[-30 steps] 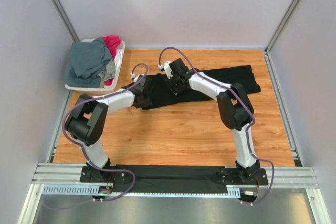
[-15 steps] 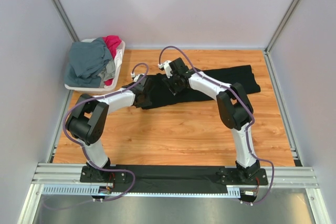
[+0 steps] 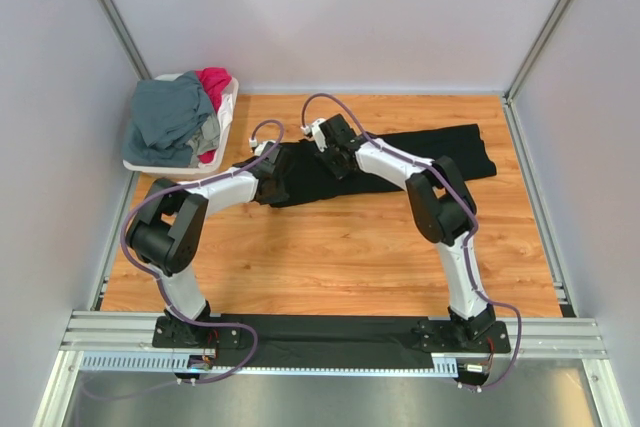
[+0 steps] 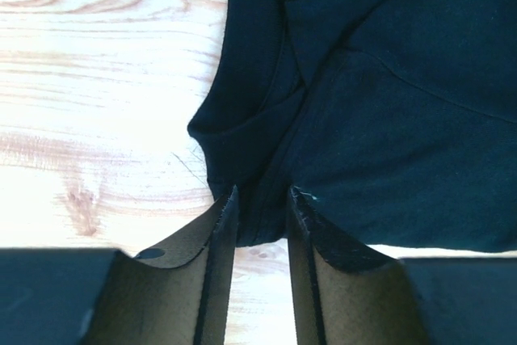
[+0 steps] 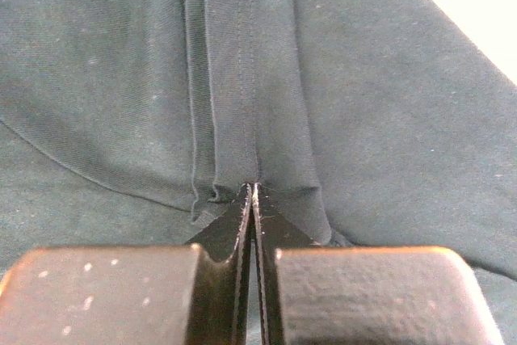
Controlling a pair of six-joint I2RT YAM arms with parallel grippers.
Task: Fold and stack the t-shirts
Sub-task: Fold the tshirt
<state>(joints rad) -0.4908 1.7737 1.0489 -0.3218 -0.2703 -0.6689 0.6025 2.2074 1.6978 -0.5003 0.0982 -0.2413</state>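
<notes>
A white plastic basket (image 3: 137, 163) is taken as the landmark; it is seen at the far left corner of the light-brown wooden table (image 3: 330, 247). 3 garments are heaped in the basket: a slate grey-blue cloth t-shirt (image 3: 170, 117) filling most of it, a light grey cloth t-shirt, and a magenta-red cloth t-shirt (image 3: 213, 82) bunched at the basket's far right corner.

To the right of the basket, a black cloth t-shirt (image 3: 430, 152) is laid out flat on the wood in a long strip. Its nearer end is close to the basket and its other end lies well apart from it.

The left gripper (image 3: 273, 183) is placed at the end of the black cloth t-shirt (image 4: 388, 78) closest to the basket. In the left wrist view the left gripper (image 4: 262, 199) is seen with its 2 fingers a little apart, set on either side of the garment's edge. Dark cloth is seen lying in the gap between them, with bare wood on the basket side.

The right gripper (image 3: 336, 159) is set down on the same garment, just beyond the left one and farther from the basket. In the right wrist view the right gripper (image 5: 253, 193) is seen with its fingers pressed together, and a raised ridge of the black cloth t-shirt (image 5: 105, 78), with a stitched band, is pinched between the tips. The cloth is drawn into small creases where it is pinched.
</notes>
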